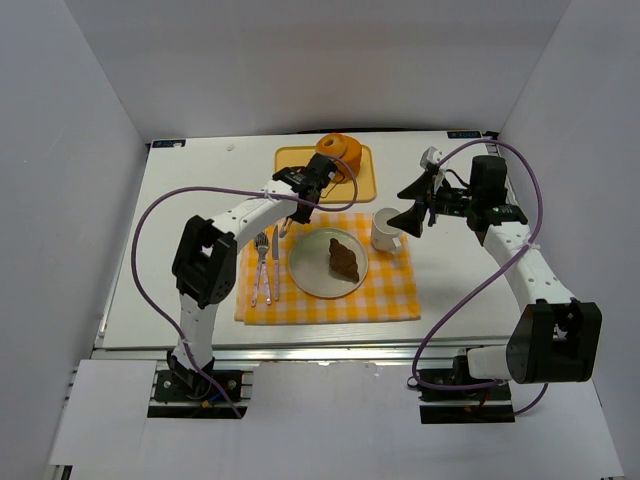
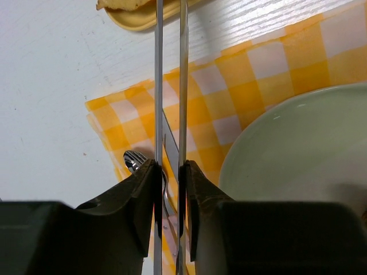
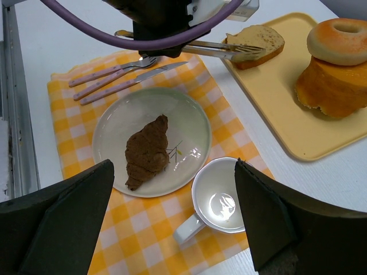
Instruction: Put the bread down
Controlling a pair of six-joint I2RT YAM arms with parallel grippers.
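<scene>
A slice of brown bread [image 3: 256,43] is at the near left corner of the yellow tray [image 3: 287,114]. The tips of a pair of metal tongs [image 3: 215,48] are closed around its edge. I cannot tell if the slice is lifted off the tray. My left gripper [image 2: 171,172] is shut on the tongs' two arms [image 2: 159,86], above the far edge of the checked cloth [image 1: 400,295]. A brown croissant [image 3: 146,152] lies on the white plate [image 3: 114,120]. My right gripper [image 3: 172,172] is open and empty above the white cup [image 3: 221,200].
A doughnut on an orange cake [image 3: 335,63] stands on the tray's far side. A fork and knife [image 3: 109,71] lie on the cloth left of the plate. The cup [image 1: 386,230] stands at the plate's right, close to my right gripper [image 1: 415,205].
</scene>
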